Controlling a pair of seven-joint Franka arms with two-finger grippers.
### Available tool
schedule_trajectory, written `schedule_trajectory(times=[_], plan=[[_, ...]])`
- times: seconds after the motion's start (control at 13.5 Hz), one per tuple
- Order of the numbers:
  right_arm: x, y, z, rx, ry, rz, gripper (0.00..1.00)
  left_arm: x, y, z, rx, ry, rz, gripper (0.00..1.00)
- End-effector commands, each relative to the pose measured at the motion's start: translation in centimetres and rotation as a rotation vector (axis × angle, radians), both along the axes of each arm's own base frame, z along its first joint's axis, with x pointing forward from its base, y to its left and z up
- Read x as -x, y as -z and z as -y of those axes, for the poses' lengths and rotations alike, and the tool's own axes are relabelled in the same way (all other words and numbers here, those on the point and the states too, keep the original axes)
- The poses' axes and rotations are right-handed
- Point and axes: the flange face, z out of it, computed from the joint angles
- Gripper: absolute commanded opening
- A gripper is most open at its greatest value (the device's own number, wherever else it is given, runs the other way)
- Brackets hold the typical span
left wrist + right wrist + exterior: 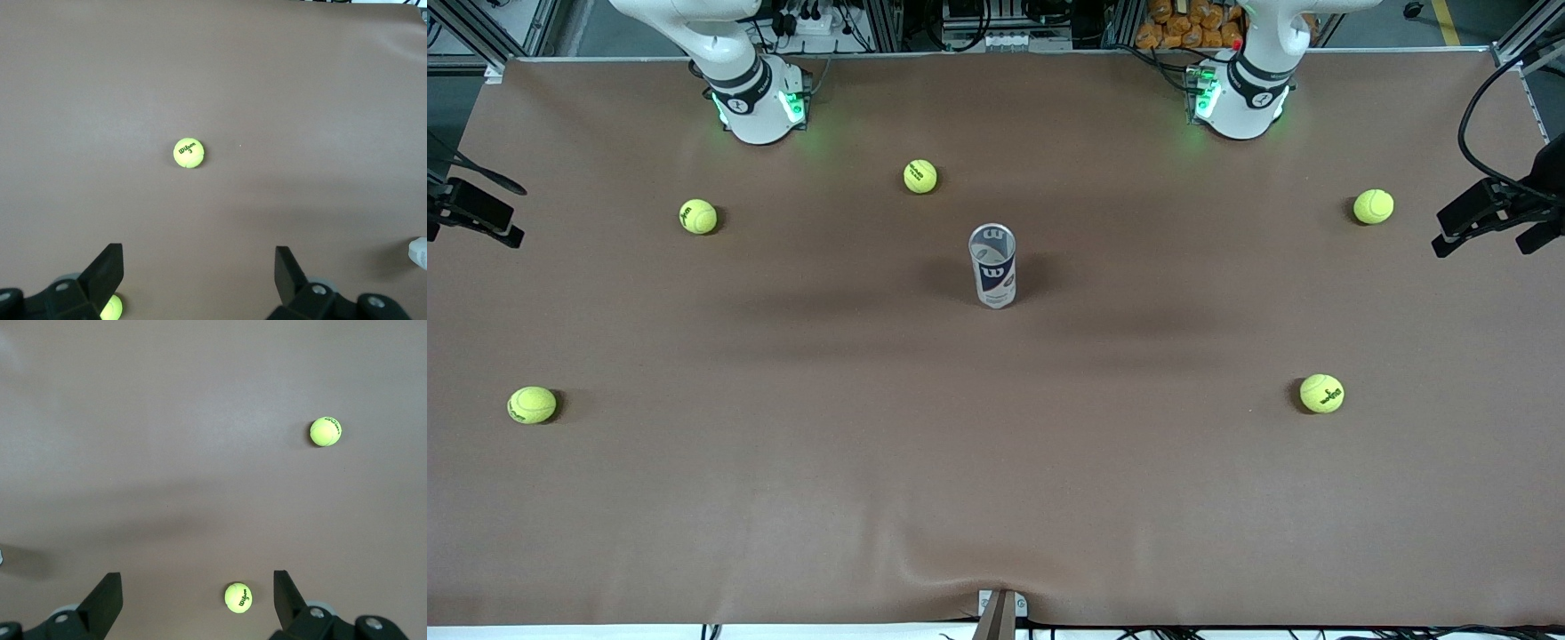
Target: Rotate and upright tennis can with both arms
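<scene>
The tennis can point(992, 267) stands upright on its base in the middle of the brown table, open silvery rim up, its dark-blue label with the "W" logo facing the front camera. A sliver of it shows at the edge of the left wrist view point(419, 252). Both arms wait raised near their bases point(1240, 98) point(756, 102); their grippers show at the side edges of the front view. My left gripper point(199, 273) is open and empty, high over bare table. My right gripper point(197, 593) is open and empty, high over the table, with nothing between its fingers.
Several yellow-green tennis balls lie scattered around the can: one point(920, 176) farther from the front camera, two point(697, 216) point(532, 404) toward the right arm's end, two point(1373, 206) point(1321, 393) toward the left arm's end. My black grippers hang at both table ends.
</scene>
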Motion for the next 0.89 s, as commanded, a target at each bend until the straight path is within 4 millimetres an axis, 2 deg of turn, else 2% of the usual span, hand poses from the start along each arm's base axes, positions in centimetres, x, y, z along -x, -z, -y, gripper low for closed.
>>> schedule_trajectory(times=[0.0, 0.22, 0.82], plan=[[0.09, -0.18, -0.06, 0.011, 0.002, 0.004, 1.00, -0.03, -0.56, 0.14, -0.023, 0.019, -0.010, 1.00], [0.10, -0.16, -0.06, 0.011, 0.001, 0.003, 1.00, 0.17, -0.51, 0.82, -0.015, 0.034, -0.022, 1.00], [0.13, -0.15, 0.04, 0.012, 0.002, 0.001, 1.00, 0.38, -0.30, 0.97, -0.010, 0.050, -0.039, 1.00]])
